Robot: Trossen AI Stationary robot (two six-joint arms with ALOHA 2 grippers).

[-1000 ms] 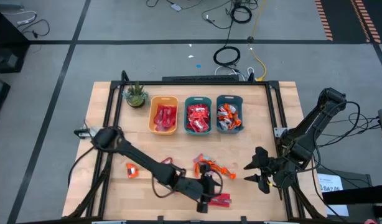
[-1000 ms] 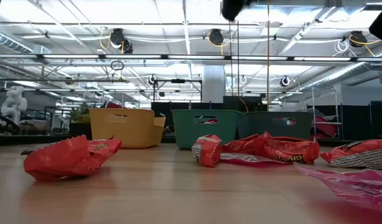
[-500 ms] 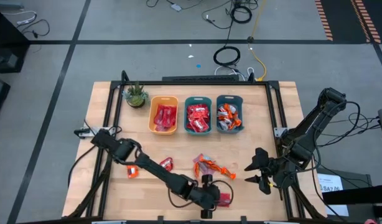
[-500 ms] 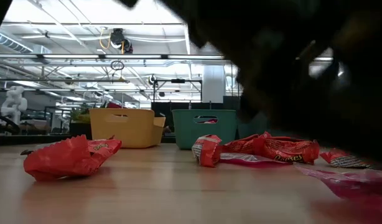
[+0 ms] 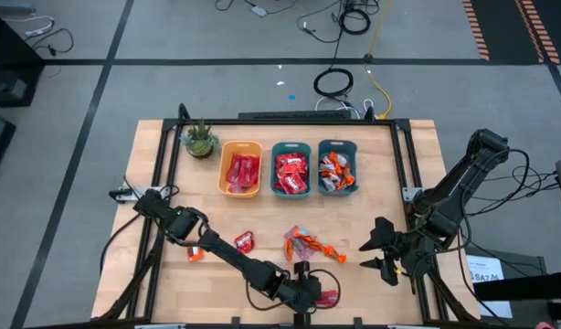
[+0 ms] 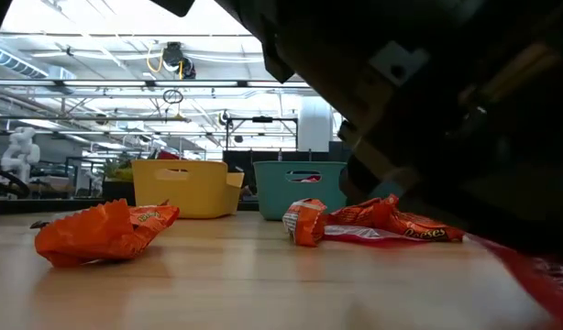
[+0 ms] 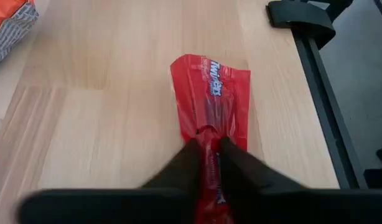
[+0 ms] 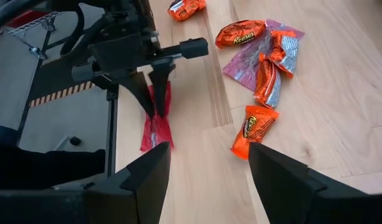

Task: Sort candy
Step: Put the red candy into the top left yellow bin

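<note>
**Left gripper pinches a red packet at the table's near edge**

While the wooden table [image 5: 162,183] fills the middle of the high view, the left arm [image 5: 226,256] stretches across it from nine o'clock toward six o'clock, and the right arm [image 5: 454,187] reaches in over the edge at about four o'clock. Along the twelve o'clock side stand three bins in a row: a yellow bin [image 5: 241,169] holding flat red packets, a teal bin [image 5: 291,170] holding squarish red ones, and a second teal bin [image 5: 337,167] holding orange pieces. A small potted plant [image 5: 199,139] sits just beside the yellow bin, toward ten o'clock.

The left gripper [image 7: 206,152] is low over the boards at six o'clock, its two dark fingers drawn together on the middle of a long red flat packet [image 7: 213,93]; the rest of the packet lies flat on the wood. The right gripper [image 8: 206,165] hovers with its fingers apart and nothing between them.

Near the table's centre lies a loose cluster of candy [image 5: 303,245], orange wrappers over a pinkish packet. One orange piece [image 8: 253,127] lies apart from it. A red packet [image 5: 245,240] rests alone toward eight o'clock, and a small orange piece [image 5: 195,253] lies beyond it, partly under the left arm, as far as the high view lets me judge.
</note>
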